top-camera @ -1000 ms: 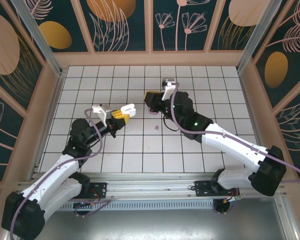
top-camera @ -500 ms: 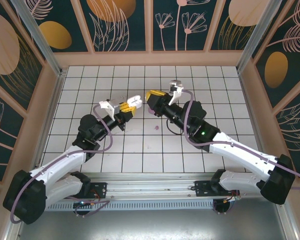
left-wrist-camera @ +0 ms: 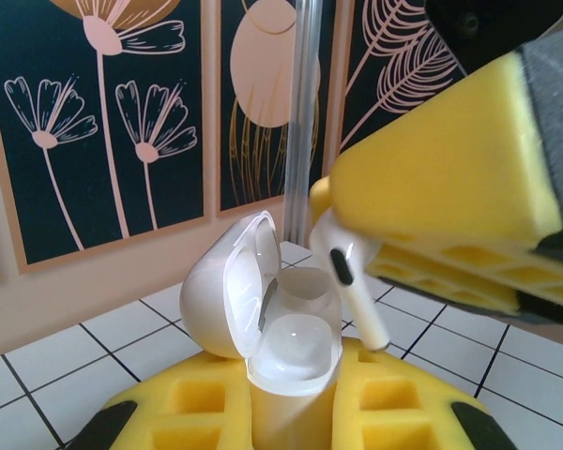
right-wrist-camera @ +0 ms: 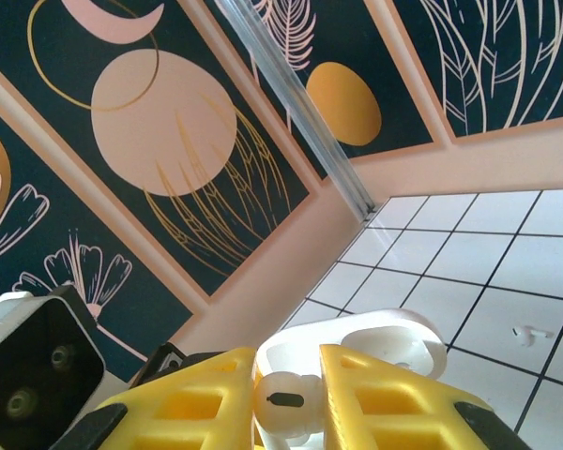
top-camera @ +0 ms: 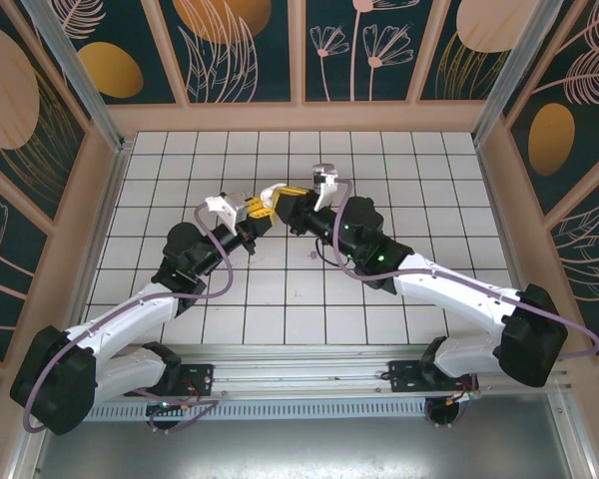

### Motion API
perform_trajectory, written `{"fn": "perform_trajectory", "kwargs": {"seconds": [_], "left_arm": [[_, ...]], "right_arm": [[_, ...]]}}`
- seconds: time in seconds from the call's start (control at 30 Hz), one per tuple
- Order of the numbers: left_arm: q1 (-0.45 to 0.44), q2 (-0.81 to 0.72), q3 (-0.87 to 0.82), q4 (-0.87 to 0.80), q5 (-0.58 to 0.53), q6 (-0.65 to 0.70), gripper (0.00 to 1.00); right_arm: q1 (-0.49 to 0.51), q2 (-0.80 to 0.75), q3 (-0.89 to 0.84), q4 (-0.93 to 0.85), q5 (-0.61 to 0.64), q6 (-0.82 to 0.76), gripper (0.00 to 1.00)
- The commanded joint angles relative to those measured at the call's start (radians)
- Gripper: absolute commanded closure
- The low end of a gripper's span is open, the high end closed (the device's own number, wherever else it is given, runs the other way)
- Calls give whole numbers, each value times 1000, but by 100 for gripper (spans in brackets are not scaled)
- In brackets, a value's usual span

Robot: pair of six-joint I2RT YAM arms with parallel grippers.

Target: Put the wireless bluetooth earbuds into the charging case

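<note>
L gripper (top-camera: 263,205): jaws closed on lower body of white charging case (left-wrist-camera: 283,352), held upright, lid hinged open to its left; R gripper (top-camera: 281,196): jaws closed on white earbud (left-wrist-camera: 342,267), stem angled down, just above and right of the case's open wells, not seated; the two grippers meet tip to tip; loose white earbud (right-wrist-camera: 530,331) on tiles beyond R fingertips, to the right; small lilac spot (top-camera: 311,255) on tile by R forearm, apart from both grippers.

The left end effector (left-wrist-camera: 286,411) hides the base of the charging case (left-wrist-camera: 286,337), cropped by the bottom edge.
</note>
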Motion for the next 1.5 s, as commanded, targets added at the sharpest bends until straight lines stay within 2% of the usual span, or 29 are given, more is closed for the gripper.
{"fn": "perform_trajectory", "kwargs": {"seconds": [0.0, 1.03, 1.47], "left_arm": [[-4, 3, 30, 40, -8, 24, 100], [-4, -25, 22, 29, 1, 28, 100], [-3, -40, 29, 73, 22, -46, 100]], "right_arm": [[7, 14, 42, 66, -32, 10, 77], [14, 88, 63, 69, -16, -57, 78], [30, 69, 0, 147, 34, -122, 77]]}}
